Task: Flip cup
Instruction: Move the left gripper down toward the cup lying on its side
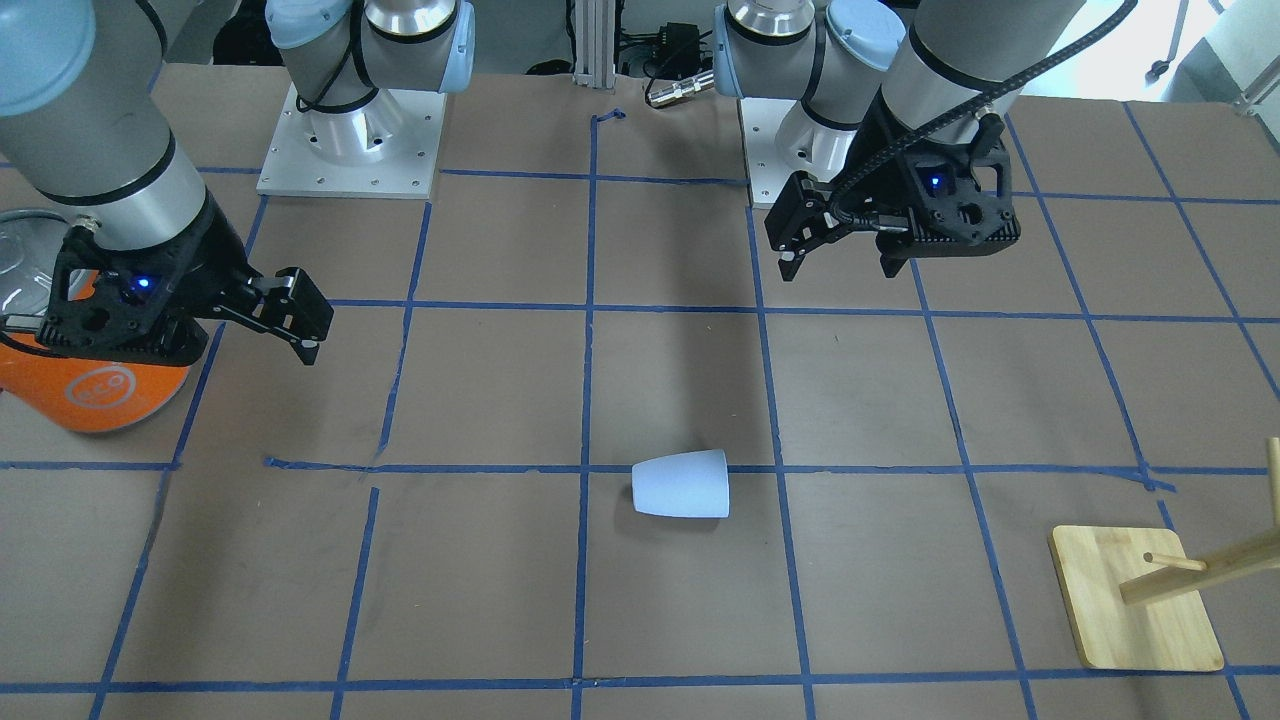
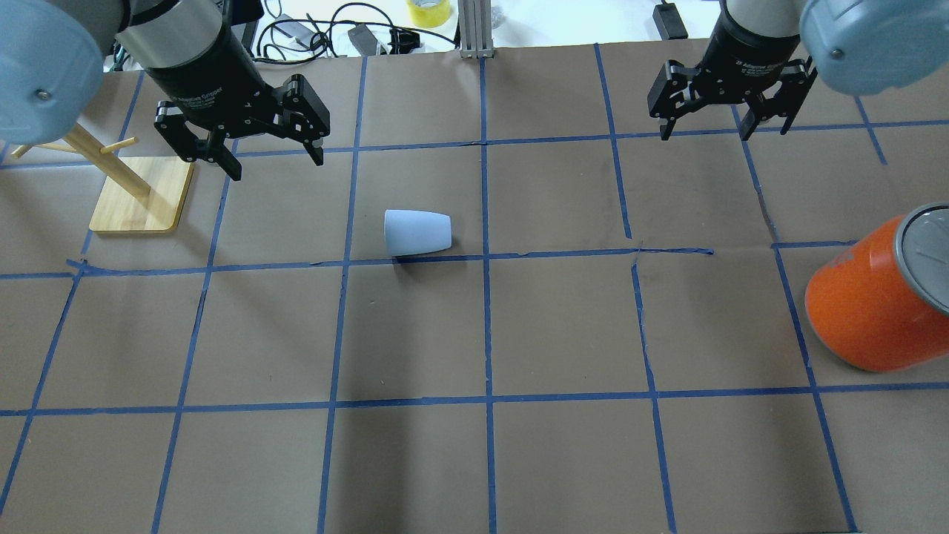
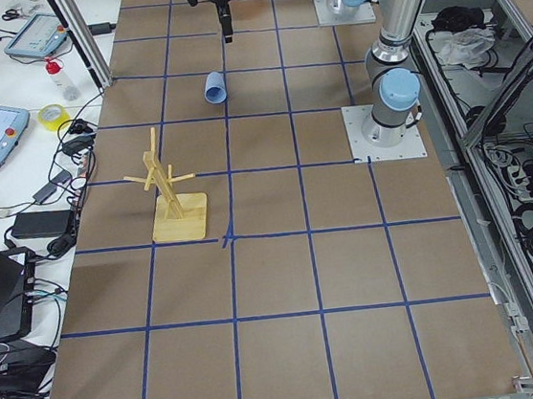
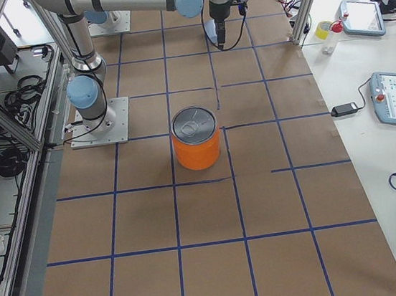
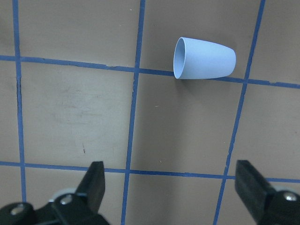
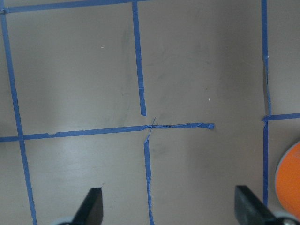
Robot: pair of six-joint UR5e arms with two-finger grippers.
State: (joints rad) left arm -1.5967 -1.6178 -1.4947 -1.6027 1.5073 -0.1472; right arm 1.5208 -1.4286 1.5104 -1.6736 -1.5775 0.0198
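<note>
I see the cup (image 2: 417, 233) lying on its side on the table (image 2: 563, 334), just beside a tape line (image 2: 556, 256), mouth toward the robot's left. The left gripper (image 2: 278, 165) hangs high above the table, spread wide, empty. The right gripper (image 2: 703, 135), also spread and empty, is well apart from it

Bright, even overhead light — soft shadows, sharp frames, slight wide-angle edge distortion.
</note>
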